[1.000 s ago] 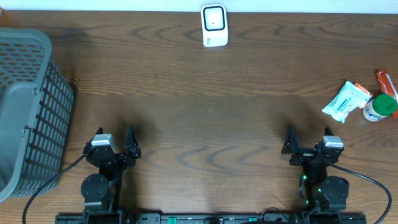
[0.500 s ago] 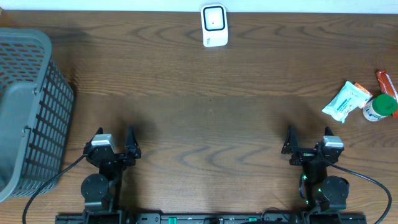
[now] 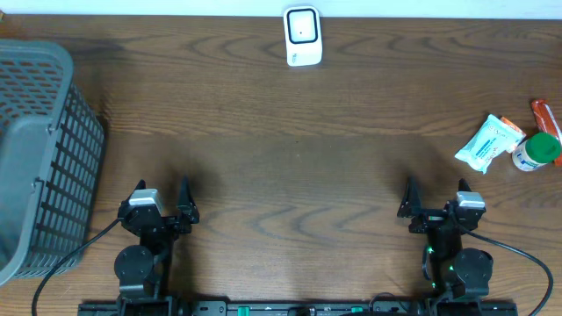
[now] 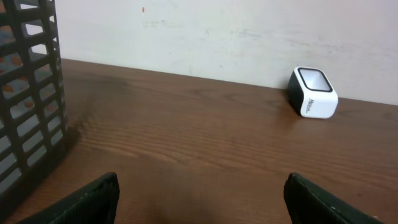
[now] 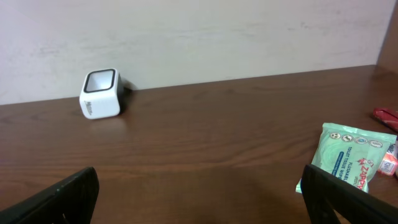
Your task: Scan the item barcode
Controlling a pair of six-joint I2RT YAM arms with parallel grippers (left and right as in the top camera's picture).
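The tissue packet [image 3: 486, 143] lies at the worktop's [image 3: 290, 149] right edge, slanting lower left to upper right, up-right of the nearer right arm [image 3: 443, 224]. Both jaws stand released, empty; the scanner [image 3: 302, 35] sits top centre.

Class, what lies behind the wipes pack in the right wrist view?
A red packet and a sliver of a small orange-and-white one; the pack covers more of that one.
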